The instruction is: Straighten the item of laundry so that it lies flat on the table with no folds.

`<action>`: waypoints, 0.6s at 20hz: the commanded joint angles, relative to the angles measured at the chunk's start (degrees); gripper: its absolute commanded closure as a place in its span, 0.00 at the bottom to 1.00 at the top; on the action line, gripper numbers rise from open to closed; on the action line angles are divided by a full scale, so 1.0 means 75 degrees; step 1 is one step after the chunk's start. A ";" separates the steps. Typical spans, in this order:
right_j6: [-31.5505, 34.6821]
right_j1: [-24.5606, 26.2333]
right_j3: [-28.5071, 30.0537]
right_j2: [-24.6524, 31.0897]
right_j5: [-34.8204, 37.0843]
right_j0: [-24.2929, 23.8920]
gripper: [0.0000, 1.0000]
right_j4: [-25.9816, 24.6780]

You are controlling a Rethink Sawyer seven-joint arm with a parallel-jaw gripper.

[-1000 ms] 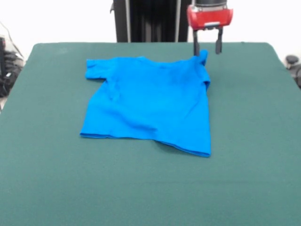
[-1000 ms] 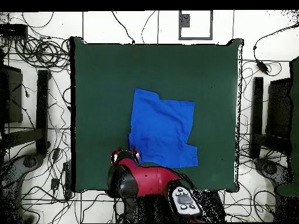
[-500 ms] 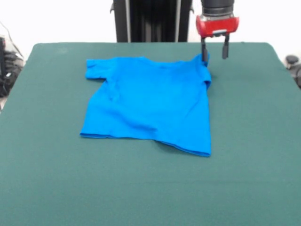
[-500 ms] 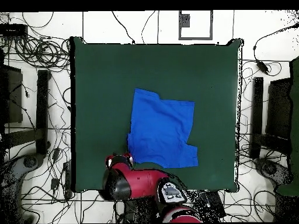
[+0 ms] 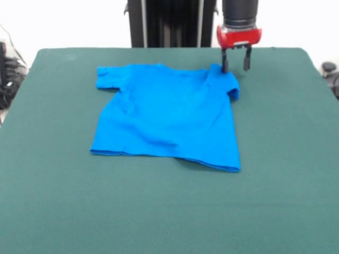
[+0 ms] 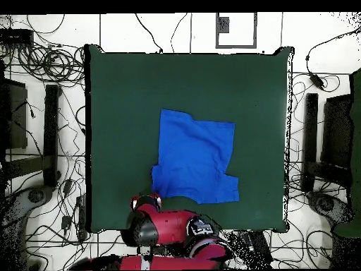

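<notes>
The bright blue T-shirt (image 5: 169,114) lies near the middle of the green table (image 5: 169,211), mostly spread out, with its hem toward the front and a slight fold along its right side. One sleeve points left; the other, at the far right, is bunched. My gripper (image 5: 235,65) hangs open just above that right sleeve, one finger at the sleeve's tip, nothing between the fingers. In the overhead view the T-shirt (image 6: 194,159) lies on the table (image 6: 141,92), and the gripper (image 6: 147,203) is at its lower left corner.
Cables and black stands (image 6: 51,134) ring the table on the floor. The red arm (image 6: 176,229) covers the table's edge nearest the base.
The raised tip of the right sleeve has dropped and spread slightly outward. My gripper shifted a little sideways near it and stays open. The shirt's right hem corner moved slightly right.
</notes>
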 commanded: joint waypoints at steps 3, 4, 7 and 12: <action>0.1609 0.0506 -0.0613 0.0034 -0.0592 0.0180 0.00 0.0480; 0.1603 0.0519 -0.0618 0.0036 -0.0614 0.0172 0.00 0.0481; 0.1603 0.0538 -0.0612 0.0023 -0.0670 0.0181 0.00 0.0503; 0.1587 0.0505 -0.0608 0.0004 -0.0726 0.0208 0.00 0.0498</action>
